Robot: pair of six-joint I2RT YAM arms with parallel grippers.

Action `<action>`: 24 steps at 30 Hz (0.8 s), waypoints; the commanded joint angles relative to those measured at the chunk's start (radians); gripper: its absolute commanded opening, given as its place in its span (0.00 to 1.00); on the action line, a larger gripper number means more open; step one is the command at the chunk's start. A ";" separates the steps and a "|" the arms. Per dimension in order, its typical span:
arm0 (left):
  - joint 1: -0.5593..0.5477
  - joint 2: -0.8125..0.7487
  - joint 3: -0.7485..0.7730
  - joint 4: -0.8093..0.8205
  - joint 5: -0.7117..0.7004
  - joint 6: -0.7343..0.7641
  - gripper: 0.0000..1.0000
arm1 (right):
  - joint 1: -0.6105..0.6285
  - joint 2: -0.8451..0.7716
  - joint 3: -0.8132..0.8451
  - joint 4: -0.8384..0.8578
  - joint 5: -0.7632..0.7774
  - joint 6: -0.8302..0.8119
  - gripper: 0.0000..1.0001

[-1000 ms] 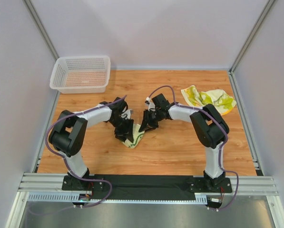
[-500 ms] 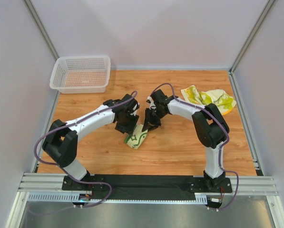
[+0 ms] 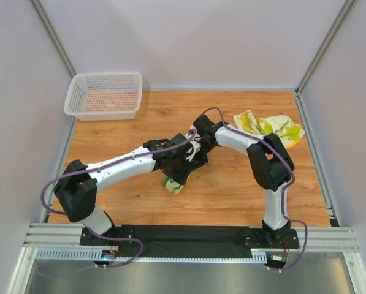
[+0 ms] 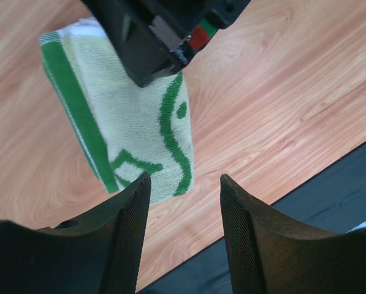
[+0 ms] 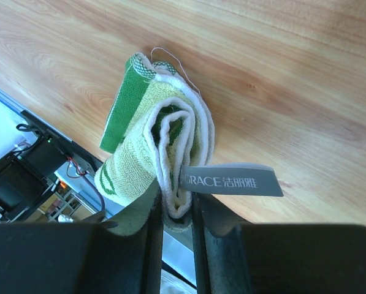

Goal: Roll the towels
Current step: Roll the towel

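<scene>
A rolled towel [image 5: 152, 141], lime-yellow with green lines and a grey label [image 5: 228, 180], is pinched at its end between the fingers of my right gripper [image 5: 176, 211], which is shut on it. The roll [image 3: 173, 184] hangs tilted just above the table at its middle. In the left wrist view the same towel [image 4: 133, 135] sits ahead of my left gripper [image 4: 186, 184], which is open with only bare wood between its fingers. My left gripper [image 3: 181, 168] lies close against my right gripper [image 3: 197, 158]. Crumpled towels [image 3: 268, 127] lie at the back right.
A white mesh basket [image 3: 103, 95] stands at the back left corner. A black strip [image 4: 330, 202] runs along the table's near edge. Grey walls close in the wooden table [image 3: 232, 190] on three sides.
My left arm has shifted a little to the right beside the roll and its jaws have opened a little wider. The right gripper has kept its hold on the towel.
</scene>
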 commanded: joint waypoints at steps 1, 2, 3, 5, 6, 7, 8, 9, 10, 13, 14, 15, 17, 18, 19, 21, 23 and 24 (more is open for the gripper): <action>-0.009 0.058 -0.034 0.032 0.027 0.009 0.56 | 0.008 0.015 0.039 -0.021 -0.001 0.016 0.04; -0.009 0.067 -0.043 0.040 0.026 0.007 0.56 | 0.008 0.015 0.043 -0.019 0.000 0.016 0.04; -0.009 0.080 -0.053 0.043 0.024 0.004 0.56 | 0.006 0.015 0.043 -0.021 -0.001 0.016 0.04; -0.009 0.080 -0.086 0.063 0.012 0.001 0.56 | 0.006 0.012 0.044 -0.021 -0.003 0.018 0.04; -0.009 0.081 -0.096 0.068 0.010 0.001 0.56 | 0.006 0.013 0.044 -0.021 -0.006 0.018 0.04; -0.009 0.084 -0.106 0.069 0.004 0.004 0.56 | 0.008 0.010 0.044 -0.022 -0.009 0.018 0.04; -0.009 0.089 -0.109 0.071 0.000 0.003 0.56 | 0.008 0.012 0.046 -0.022 -0.010 0.018 0.04; -0.009 0.097 -0.112 0.072 -0.002 0.003 0.56 | 0.008 0.012 0.047 -0.024 -0.015 0.016 0.04; -0.009 0.100 -0.114 0.074 -0.009 0.001 0.56 | 0.008 0.012 0.047 -0.024 -0.020 0.016 0.04; -0.009 0.106 -0.122 0.077 -0.035 -0.002 0.57 | 0.006 0.015 0.052 -0.030 -0.026 0.012 0.04; -0.009 0.109 -0.123 0.077 -0.042 -0.002 0.57 | 0.008 0.016 0.053 -0.035 -0.027 0.009 0.04; -0.009 0.110 -0.128 0.078 -0.046 -0.003 0.57 | 0.008 0.019 0.056 -0.039 -0.029 0.004 0.04; -0.009 0.111 -0.139 0.088 -0.052 -0.009 0.59 | 0.008 0.028 0.064 -0.050 -0.033 -0.004 0.04; -0.009 0.107 -0.146 0.091 -0.084 -0.011 0.62 | 0.008 0.033 0.069 -0.056 -0.038 -0.011 0.05; -0.009 0.109 -0.161 0.095 -0.110 -0.014 0.64 | 0.008 0.036 0.079 -0.061 -0.040 -0.016 0.05; -0.007 0.114 -0.183 0.104 -0.134 -0.014 0.65 | 0.006 0.045 0.090 -0.079 -0.046 -0.028 0.08; -0.006 0.120 -0.195 0.117 -0.141 -0.016 0.64 | 0.005 0.053 0.104 -0.087 -0.055 -0.034 0.14; -0.006 0.130 -0.203 0.123 -0.141 -0.014 0.60 | 0.003 0.061 0.108 -0.093 -0.058 -0.037 0.17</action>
